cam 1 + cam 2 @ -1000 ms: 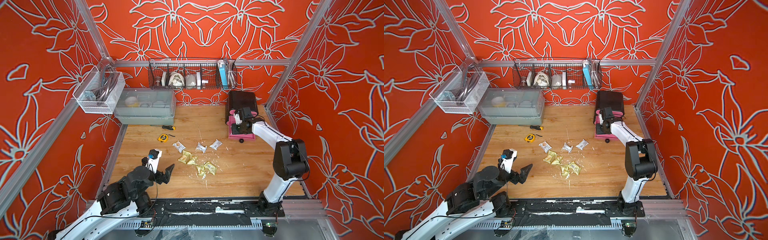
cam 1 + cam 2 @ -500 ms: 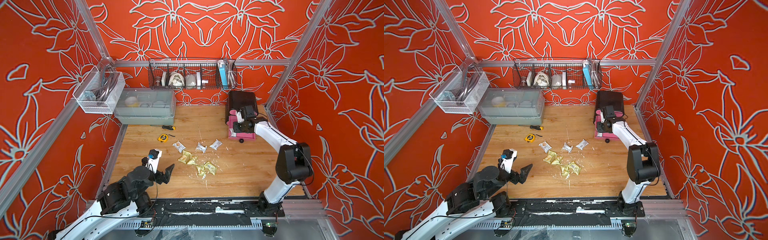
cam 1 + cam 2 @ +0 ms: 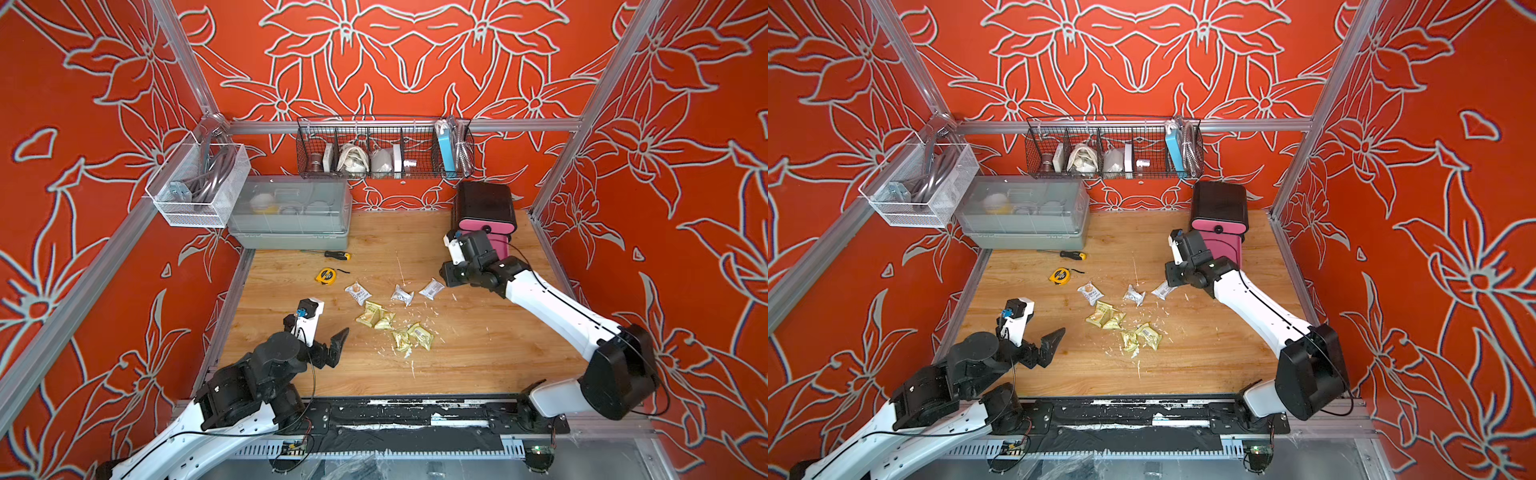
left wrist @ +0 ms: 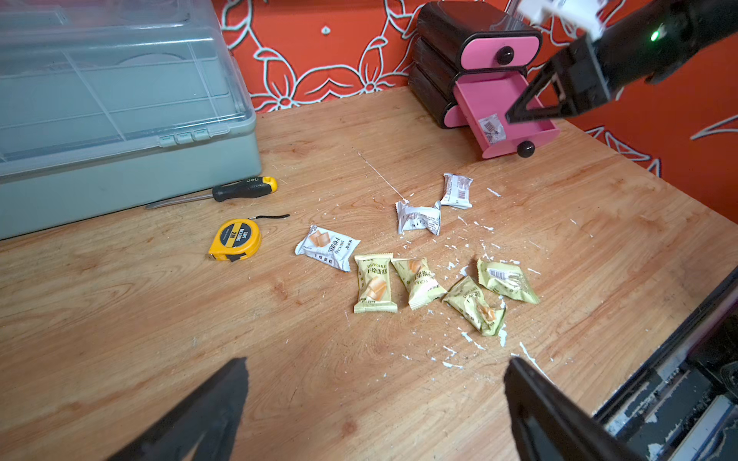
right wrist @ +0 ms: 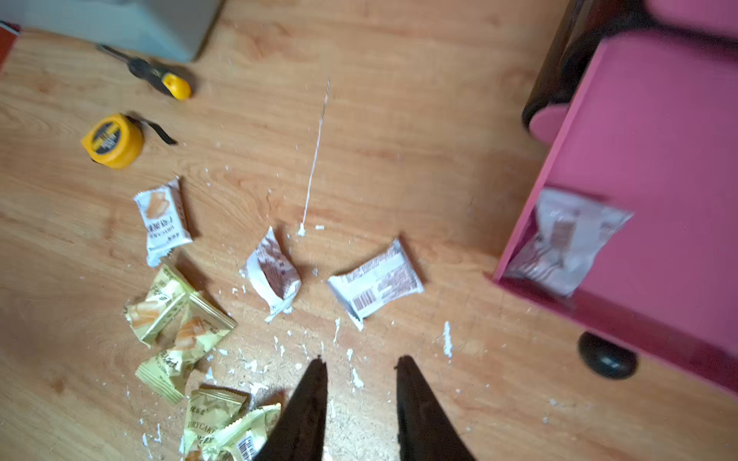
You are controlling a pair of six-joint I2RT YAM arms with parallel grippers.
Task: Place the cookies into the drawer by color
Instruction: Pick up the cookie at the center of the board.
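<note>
Cookies [image 4: 375, 283] scattered on bench [image 4: 159, 319]; one white packet [image 4: 492, 128] lies in pulled-out pink drawer [image 4: 485, 95]. Right tool [image 5: 360, 359] narrowly parted, empty; left tool [image 4: 375, 361] wide, empty.

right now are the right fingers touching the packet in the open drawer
Apart. The right wrist view shows the right fingers above the table, the white packet aside in the pink drawer.
</note>
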